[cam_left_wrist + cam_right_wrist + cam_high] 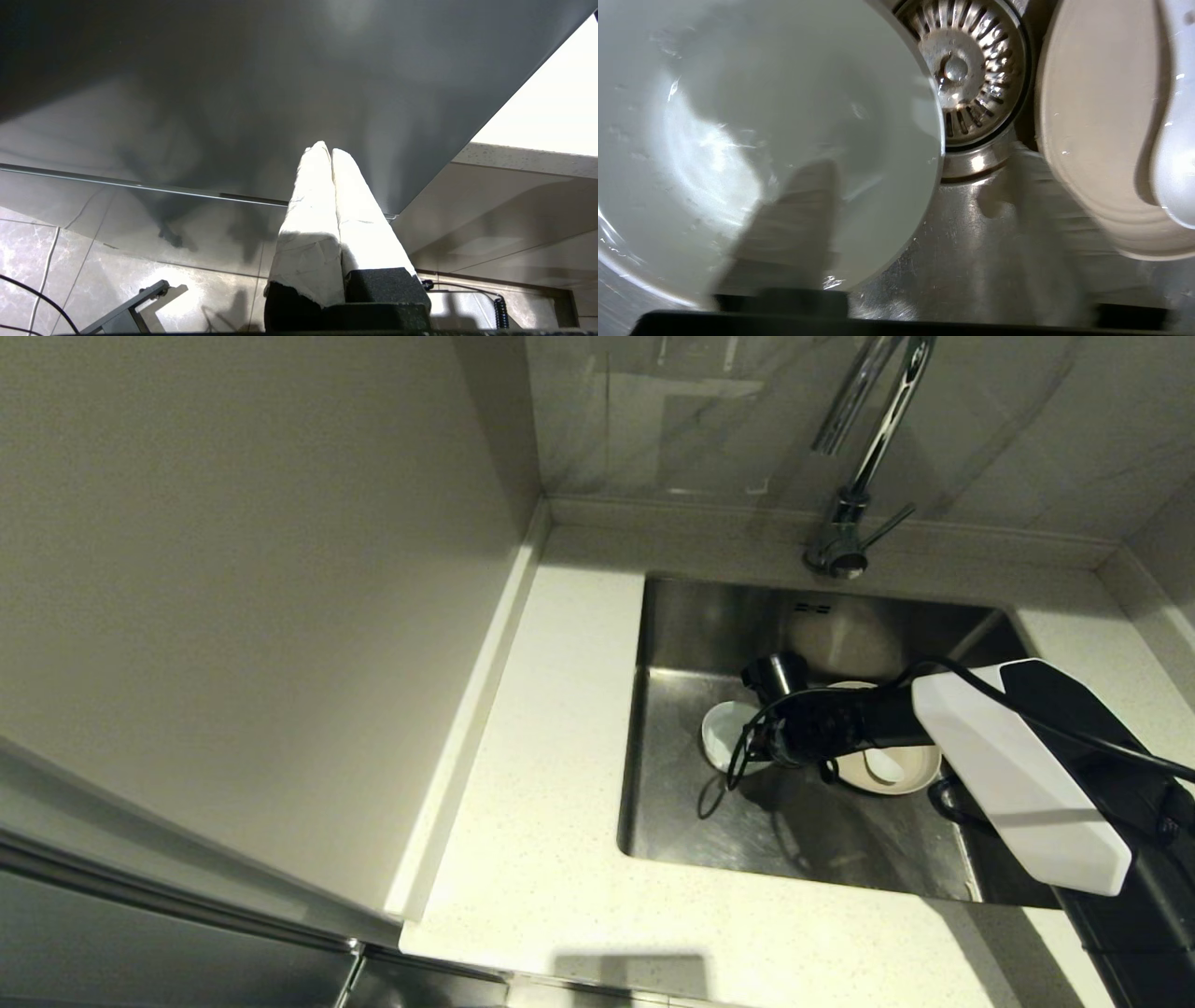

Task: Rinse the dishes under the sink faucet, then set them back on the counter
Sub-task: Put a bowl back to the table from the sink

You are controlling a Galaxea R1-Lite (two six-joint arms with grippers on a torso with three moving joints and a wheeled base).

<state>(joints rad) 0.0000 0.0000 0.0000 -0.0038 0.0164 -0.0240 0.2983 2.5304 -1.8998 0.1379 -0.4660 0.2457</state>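
The bowl (752,140) sits on the floor of the sink (672,803), beside the drain strainer (966,70). The right gripper (920,210) straddles its rim: one of the fingers (794,224) is inside the bowl, the other outside, standing apart and not clamped. The plate (1092,130), carrying the spoon (1176,154), lies on the right side of the strainer. The right arm reaches down into the sink from the robot's right. The left gripper (331,154) is parked away from the sink, fingers together.
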